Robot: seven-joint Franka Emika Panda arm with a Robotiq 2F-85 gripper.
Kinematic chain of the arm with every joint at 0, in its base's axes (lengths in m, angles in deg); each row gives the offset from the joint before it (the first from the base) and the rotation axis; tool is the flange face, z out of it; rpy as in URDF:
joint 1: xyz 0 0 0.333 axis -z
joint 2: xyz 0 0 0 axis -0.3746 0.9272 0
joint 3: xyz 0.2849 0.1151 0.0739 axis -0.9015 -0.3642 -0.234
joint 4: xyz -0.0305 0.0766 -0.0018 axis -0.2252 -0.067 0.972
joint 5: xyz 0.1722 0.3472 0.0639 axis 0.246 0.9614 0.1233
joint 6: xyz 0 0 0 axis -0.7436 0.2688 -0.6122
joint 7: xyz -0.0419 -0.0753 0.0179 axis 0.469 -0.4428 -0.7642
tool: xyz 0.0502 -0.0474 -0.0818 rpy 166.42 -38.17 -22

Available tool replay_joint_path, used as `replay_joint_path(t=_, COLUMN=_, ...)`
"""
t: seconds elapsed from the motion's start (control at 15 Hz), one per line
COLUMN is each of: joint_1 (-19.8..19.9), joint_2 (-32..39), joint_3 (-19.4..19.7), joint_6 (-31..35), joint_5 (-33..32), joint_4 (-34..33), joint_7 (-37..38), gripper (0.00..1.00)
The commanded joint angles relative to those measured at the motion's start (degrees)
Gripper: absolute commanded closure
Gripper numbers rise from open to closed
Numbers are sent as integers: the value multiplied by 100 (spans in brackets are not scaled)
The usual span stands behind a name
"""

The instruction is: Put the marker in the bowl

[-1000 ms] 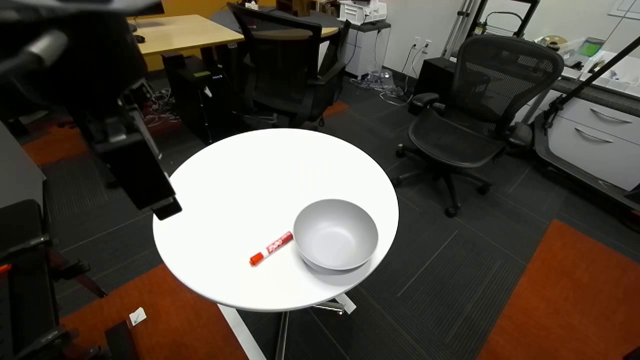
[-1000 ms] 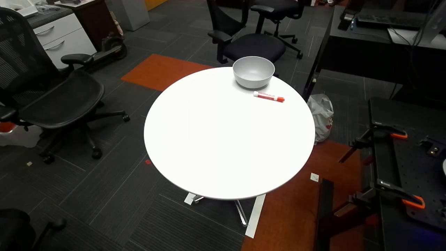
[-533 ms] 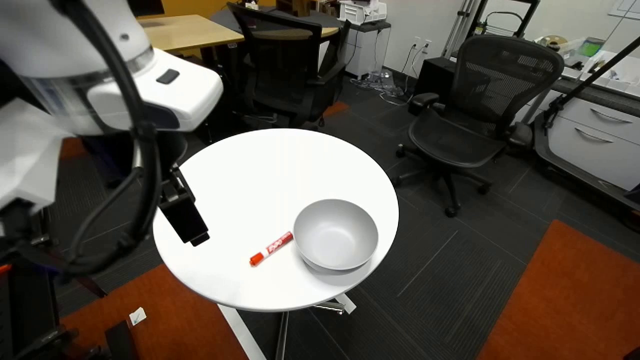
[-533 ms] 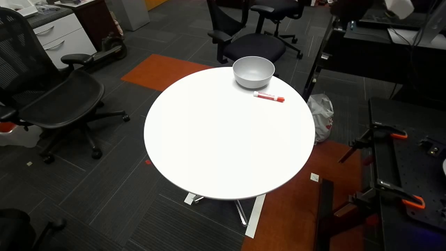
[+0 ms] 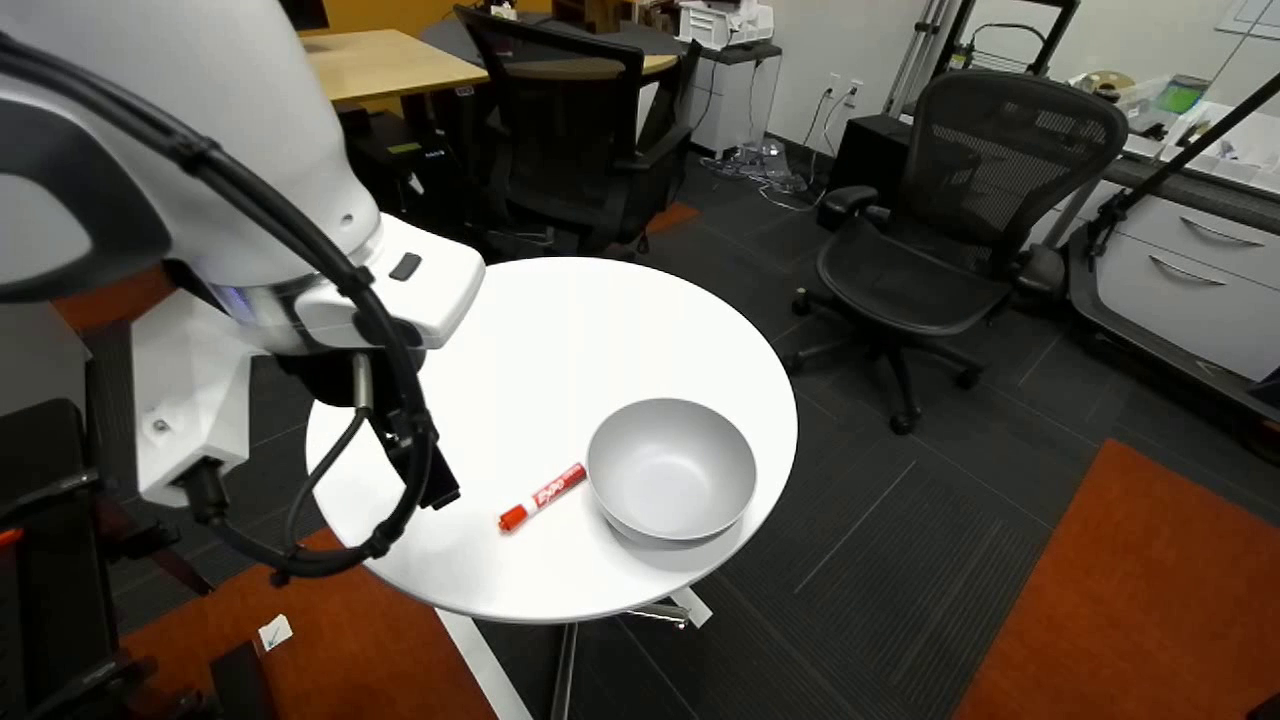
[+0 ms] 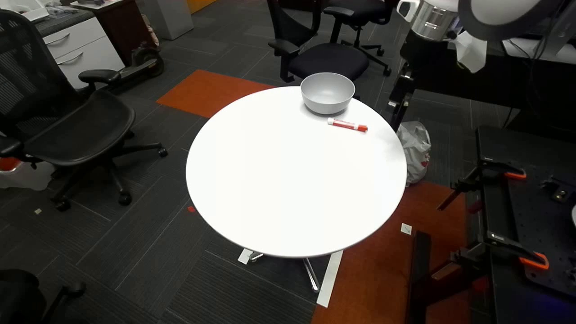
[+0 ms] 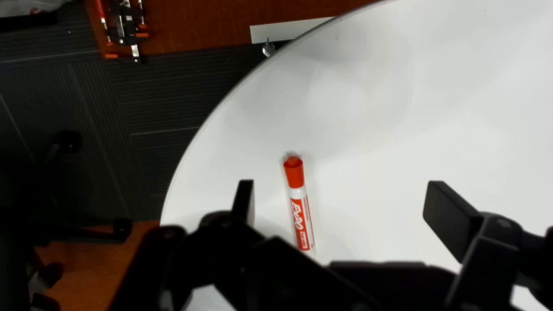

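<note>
The red and white marker (image 5: 543, 497) lies flat on the round white table, right beside the bowl; it also shows in an exterior view (image 6: 347, 125). The grey bowl (image 5: 672, 470) stands upright near the table's edge and looks bare inside; it also shows in an exterior view (image 6: 327, 93). It is out of the wrist view. My gripper (image 7: 341, 188) is open and empty, its fingers wide apart. In the wrist view the marker (image 7: 300, 211) shows between the fingers, nearer the left one, its lower end hidden. In one exterior view the gripper (image 5: 440, 490) (image 6: 398, 104) is above the table's edge, short of the marker.
The round white table (image 6: 288, 180) has a bare edge all round. A black mesh chair (image 5: 930, 220) stands on the floor beyond it. A black bench with orange-tipped clamps (image 6: 517, 216) and a plastic bag (image 6: 414, 146) are near the table.
My arm has come in over the table's edge, moving toward the marker and downward. It has come into the exterior view where it was absent before. Marker and bowl have not moved.
</note>
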Motion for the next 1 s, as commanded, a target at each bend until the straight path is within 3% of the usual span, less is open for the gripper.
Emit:
replay_joint_path(t=0.0, joint_1=189, joint_2=679, joint_3=-299, joint_6=136, joint_5=452, joint_4=-506, joint_7=-67, gripper=0)
replay_joint_path(t=0.93, joint_1=795, joint_2=2357, joint_3=-656, joint_6=-122, joint_5=72, joint_4=-2204, joint_7=142, gripper=0)
